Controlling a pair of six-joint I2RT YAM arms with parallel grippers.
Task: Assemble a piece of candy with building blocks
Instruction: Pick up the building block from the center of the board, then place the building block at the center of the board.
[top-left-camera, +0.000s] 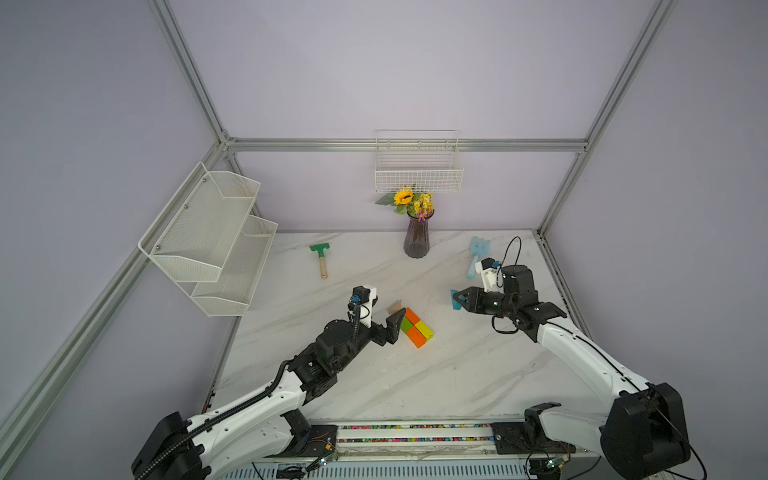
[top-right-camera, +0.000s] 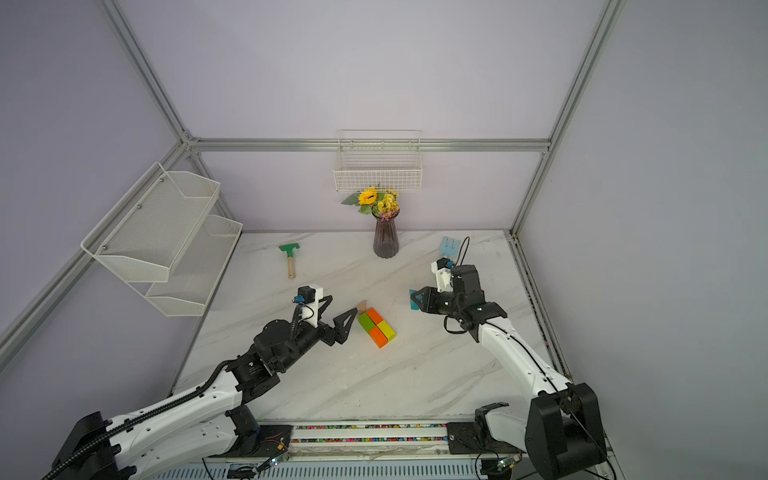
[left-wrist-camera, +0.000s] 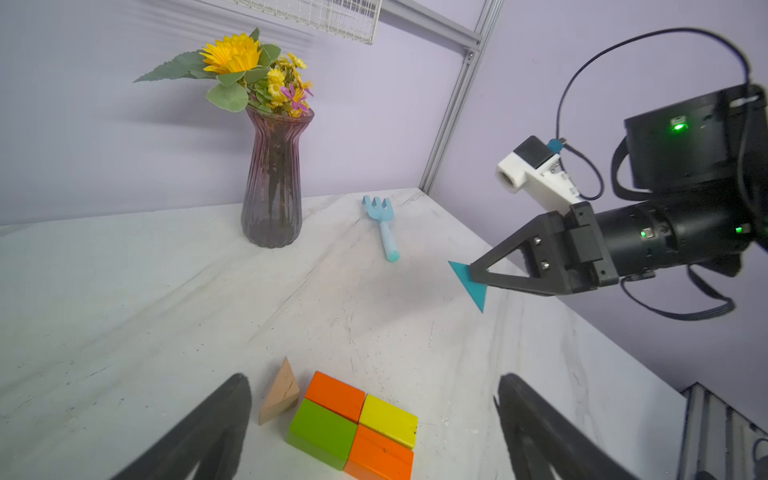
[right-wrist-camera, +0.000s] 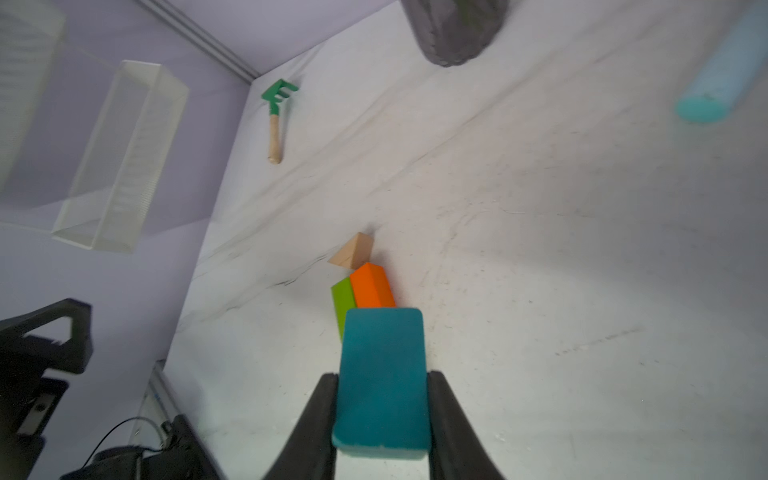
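Teal wedge (right-wrist-camera: 380, 353) in grip of right pincer (right-wrist-camera: 381, 375) — left pincer (top-right-camera: 343, 304) wide, beside glossy four-block rectangle (left-wrist-camera: 353, 424)

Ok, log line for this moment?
left end effector: open, empty | right end effector: shut on teal triangle, off table | tan triangle: at end of four-block rectangle

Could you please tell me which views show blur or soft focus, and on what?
Right wrist view: the vase and the light blue fork are smeared, while the teal triangle in the right gripper looks fairly crisp. Left wrist view: the left gripper has soft-edged fingers, but the green block is sharp. Both top views: even light, no obvious blur.
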